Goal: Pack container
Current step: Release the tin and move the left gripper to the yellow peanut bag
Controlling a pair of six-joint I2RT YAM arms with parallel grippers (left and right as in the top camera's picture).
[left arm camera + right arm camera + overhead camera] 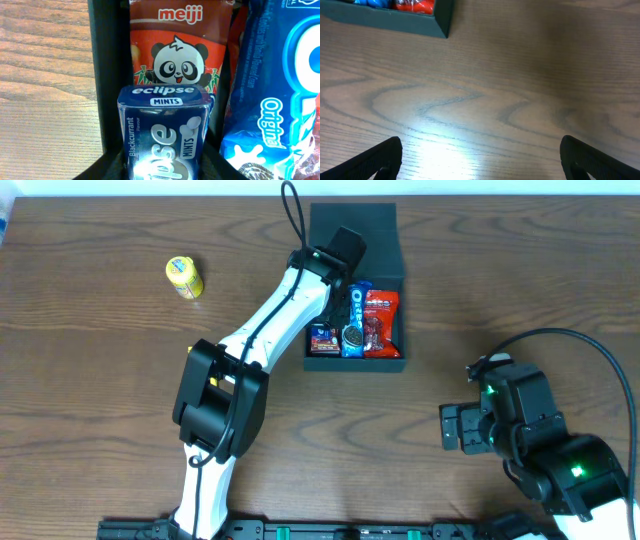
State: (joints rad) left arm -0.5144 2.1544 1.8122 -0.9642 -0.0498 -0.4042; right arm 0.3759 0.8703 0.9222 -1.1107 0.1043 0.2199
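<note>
Packing looks partway done – the left claw [162, 171] is down in the open container [355, 364] at the far middle of the table [90, 380], the mints box [162, 125] standing right at it; whether it pinches the box I cannot tell. Inside too: a panda box [180, 50], a blue biscuit packet [355, 320], a red packet [381, 325]. Next, likely – lift clear and fetch the yellow tin [184, 277], well apart to the left. The right claw [482, 155] hangs spread wide
</note>
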